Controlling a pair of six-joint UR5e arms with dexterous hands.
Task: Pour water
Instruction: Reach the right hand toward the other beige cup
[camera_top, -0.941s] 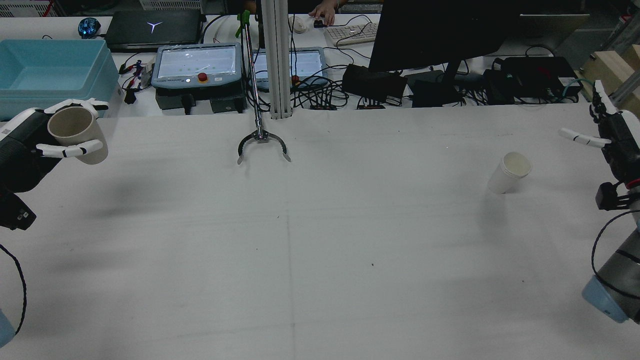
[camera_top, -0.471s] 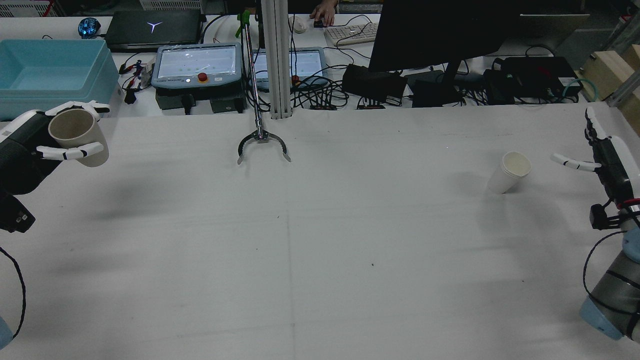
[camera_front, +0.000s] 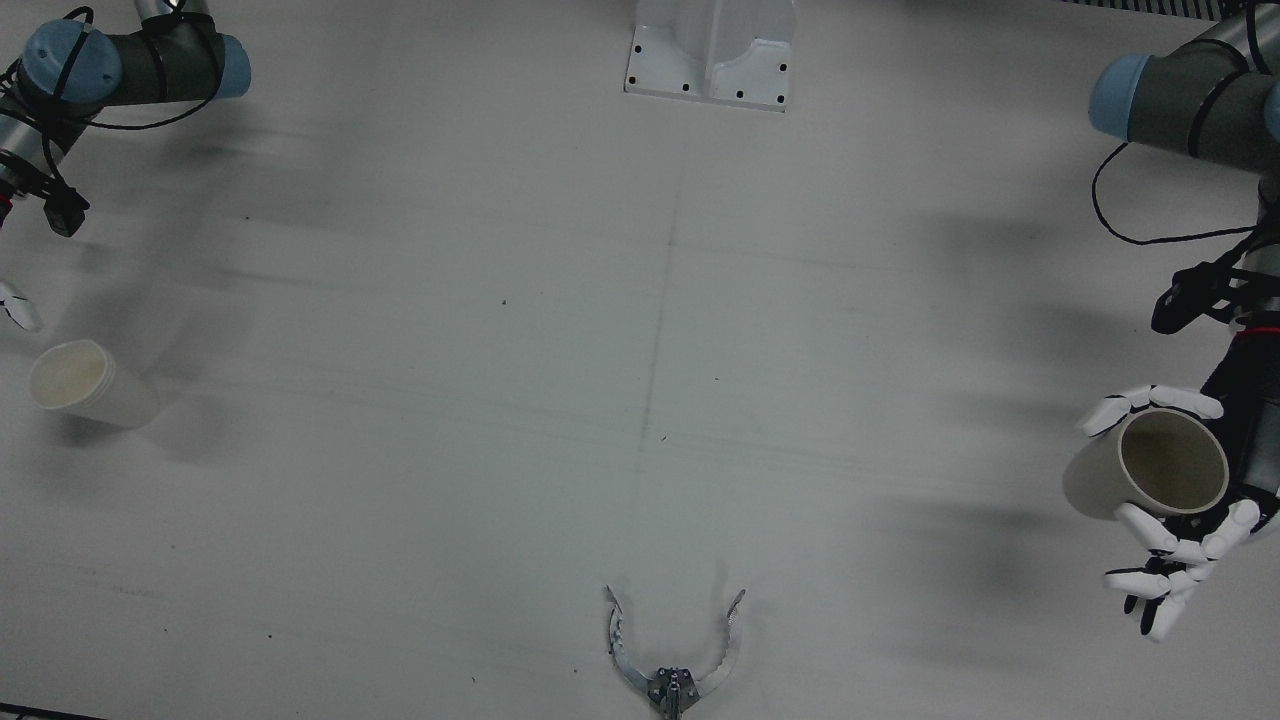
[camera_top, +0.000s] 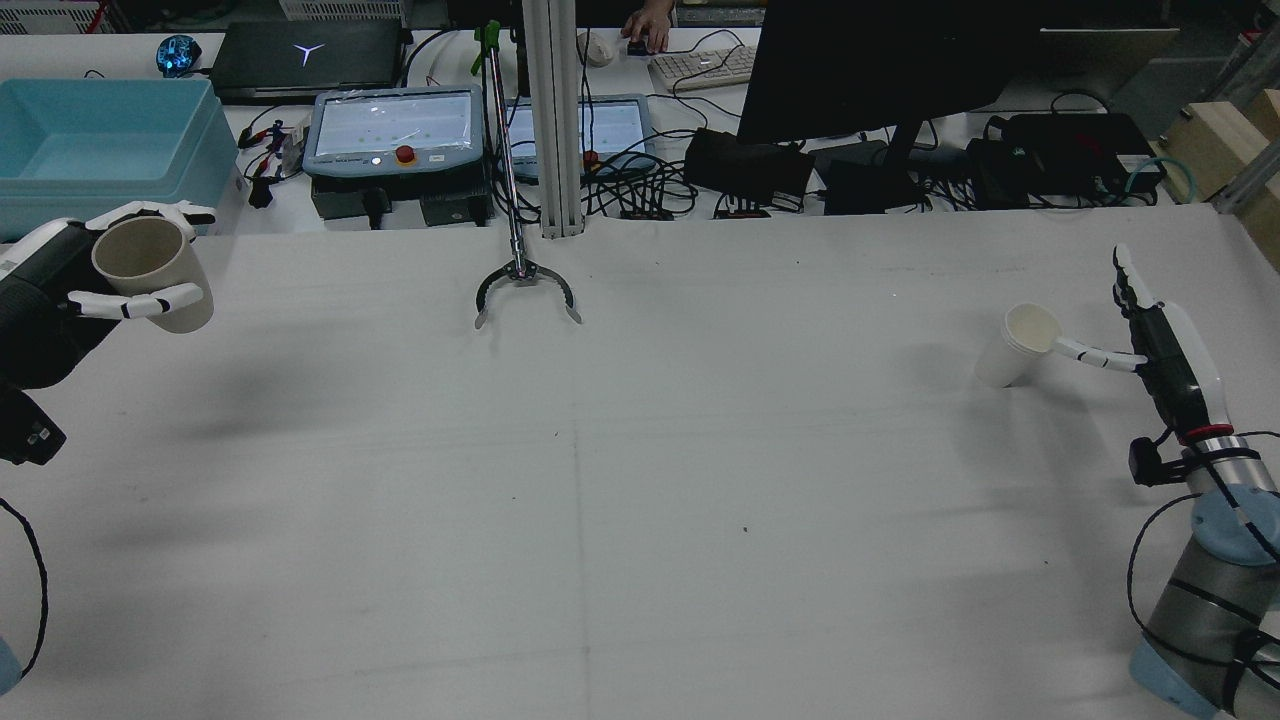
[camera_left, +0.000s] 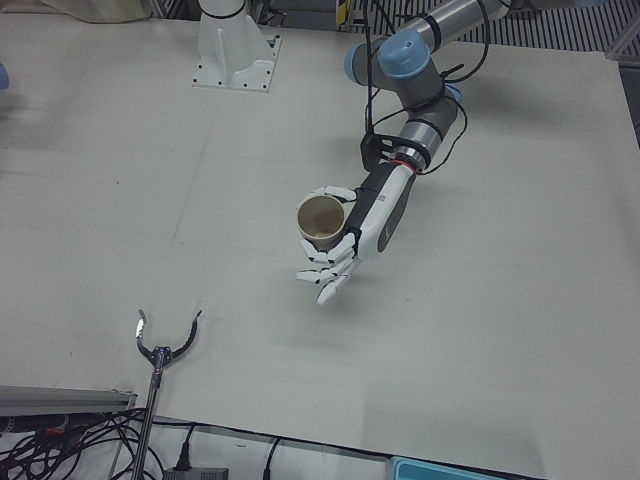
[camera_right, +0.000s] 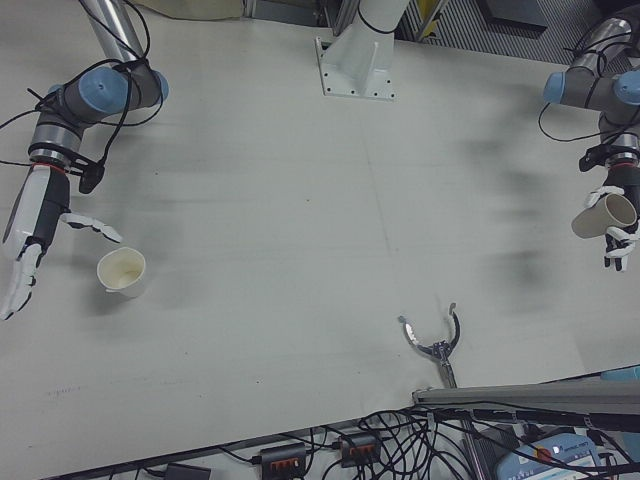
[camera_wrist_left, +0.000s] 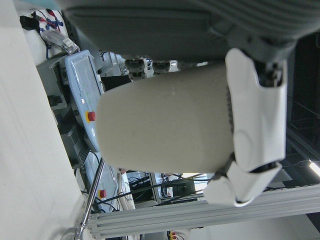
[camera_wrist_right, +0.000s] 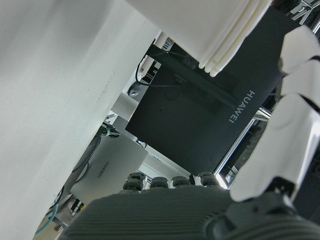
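- Front view: a beige cup (camera_front: 1150, 477) is held clear of the table (camera_front: 640, 380) by the left hand (camera_front: 1190, 500), fingers (camera_front: 1150, 525) clamped round its wall, mouth tilted; anything inside could be spilled early if the tilt is deepened before the other cup is reached. A white cup (camera_front: 85, 383) is seen standing well apart at the opposite edge
- Rear view: the right hand (camera_top: 1150, 335) is held beside the white cup (camera_top: 1020, 345), fingers (camera_top: 1090, 354) spread and closed on nothing, one of them at or near the rim; whether it touches cannot be told. The light cup could be knocked over by a sideways approach
- Left-front view: no contents can be made out in the held cup (camera_left: 322, 220)
- Right-front view: the wide gap between both cups is shown, so a long carry is judged necessary
- Hand views: the beige cup is seen wrapped firmly; the white cup looks like a nested stack, which might separate on lifting
- Surface and room: a plain white cloth is spread flat; a reacher claw (camera_top: 527, 290) is laid at the far edge, with pendants (camera_top: 395, 130), a monitor (camera_top: 880, 60) and a blue bin (camera_top: 110, 140) behind
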